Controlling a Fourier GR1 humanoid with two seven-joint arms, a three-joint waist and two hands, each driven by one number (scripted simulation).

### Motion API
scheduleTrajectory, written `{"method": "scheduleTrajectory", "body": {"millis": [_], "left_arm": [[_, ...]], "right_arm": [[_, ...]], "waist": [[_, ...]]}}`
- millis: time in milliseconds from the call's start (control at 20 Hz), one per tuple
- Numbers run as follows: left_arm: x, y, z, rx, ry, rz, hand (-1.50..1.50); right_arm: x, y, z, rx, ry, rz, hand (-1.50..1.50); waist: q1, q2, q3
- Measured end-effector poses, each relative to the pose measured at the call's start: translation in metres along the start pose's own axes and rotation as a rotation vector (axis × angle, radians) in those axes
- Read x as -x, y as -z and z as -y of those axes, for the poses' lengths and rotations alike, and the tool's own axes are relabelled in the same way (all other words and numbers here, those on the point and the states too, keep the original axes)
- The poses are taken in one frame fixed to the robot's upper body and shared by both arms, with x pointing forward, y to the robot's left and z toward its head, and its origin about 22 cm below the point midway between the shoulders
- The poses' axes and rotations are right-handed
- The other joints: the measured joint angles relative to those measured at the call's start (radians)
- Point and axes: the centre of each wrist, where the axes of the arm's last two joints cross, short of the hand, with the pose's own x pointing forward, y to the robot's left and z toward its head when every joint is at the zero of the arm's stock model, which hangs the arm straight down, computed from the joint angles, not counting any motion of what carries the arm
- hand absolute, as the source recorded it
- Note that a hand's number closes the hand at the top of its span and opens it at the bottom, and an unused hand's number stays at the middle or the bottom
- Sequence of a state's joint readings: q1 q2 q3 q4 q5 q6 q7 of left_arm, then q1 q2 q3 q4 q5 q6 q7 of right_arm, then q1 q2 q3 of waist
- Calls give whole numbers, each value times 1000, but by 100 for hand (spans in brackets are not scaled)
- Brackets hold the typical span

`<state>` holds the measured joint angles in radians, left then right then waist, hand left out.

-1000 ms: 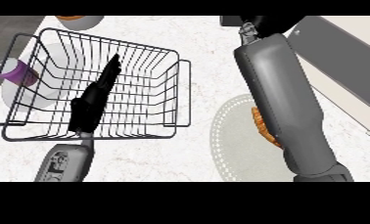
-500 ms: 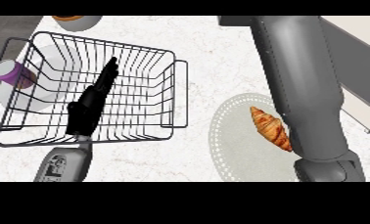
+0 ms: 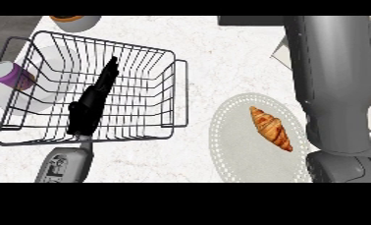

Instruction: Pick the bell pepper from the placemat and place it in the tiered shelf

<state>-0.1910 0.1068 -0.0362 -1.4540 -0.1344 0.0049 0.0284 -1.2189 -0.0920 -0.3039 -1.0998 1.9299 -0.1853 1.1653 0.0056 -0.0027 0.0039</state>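
A: Where is the task's item?
B: No pepper visible; a golden-brown croissant point(image 3: 270, 128) lies diagonally on the round pale placemat point(image 3: 235, 155), beside the grey right forearm point(image 3: 330, 81), whose hand is unseen.
A: The black left hand point(image 3: 91, 105)?
B: Fingers straight, over the wire basket point(image 3: 174, 96), farther off.

The left hand point(image 3: 91, 106) is hovering, fingers straight, over the wire tiered shelf point(image 3: 177, 91), which is sitting toward the counter's point(image 3: 210, 42) left edge. A croissant point(image 3: 271, 128) is lying on the round placemat point(image 3: 239, 145) near the front right, where the grey right forearm point(image 3: 330, 81) is covering the placemat's right edge. A purple cup point(image 3: 14, 75) is showing at the shelf's left side.
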Motion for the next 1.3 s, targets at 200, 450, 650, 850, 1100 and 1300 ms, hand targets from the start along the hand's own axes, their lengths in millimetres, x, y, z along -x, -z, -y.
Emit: {"method": "scheduleTrajectory", "body": {"millis": [200, 450, 650, 850, 1100, 1300], "left_arm": [[1, -3, 1, 5, -4, 4, 0], [1, -4, 3, 2, -11, 2, 0], [-3, -2, 8, 7, -6, 2, 0], [-2, 2, 5, 8, -12, 1, 0], [3, 0, 1, 14, -18, -2, 0], [2, -1, 2, 13, -13, -4, 0]], "right_arm": [[5, 23, -4, 27, -50, -1, 150], [19, 38, -16, 44, -113, 0, 150], [34, 51, -34, 61, -186, 9, 150], [53, 60, -56, 66, -229, 57, 150], [69, 79, -62, 93, -167, 35, 150], [85, 85, -66, 113, -18, -2, 150]], "waist": [[2, 1, -1], [3, 1, -1], [6, 3, -1], [7, 5, -2], [8, 7, -1], [7, 6, -1]]}}
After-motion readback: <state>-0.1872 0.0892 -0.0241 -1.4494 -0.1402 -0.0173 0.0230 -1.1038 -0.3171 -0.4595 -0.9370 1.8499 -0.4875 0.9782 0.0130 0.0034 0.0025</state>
